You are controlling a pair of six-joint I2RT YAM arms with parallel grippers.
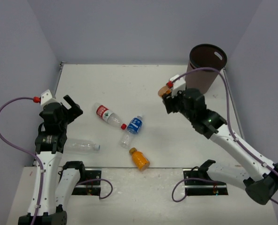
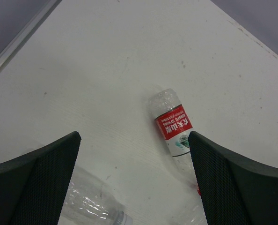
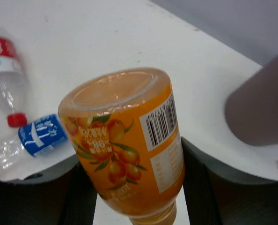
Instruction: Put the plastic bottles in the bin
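White table (image 1: 129, 84): right gripper (image 1: 167, 93) clamped mid-body on an orange-labelled bottle (image 3: 125, 145), likely light and slick; bin (image 1: 202, 77) just beyond; left gripper (image 1: 72, 107) spread.

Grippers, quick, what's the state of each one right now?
Left gripper: open, holding nothing.
Right gripper: closed on an orange-labelled bottle.

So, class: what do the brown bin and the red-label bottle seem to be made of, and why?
The bin: probably moulded plastic, dark brown, dull sheen; smooth tapered wall with a handle slot cut out.
The red-label bottle: thin clear plastic, glossy; the table shows through its body.
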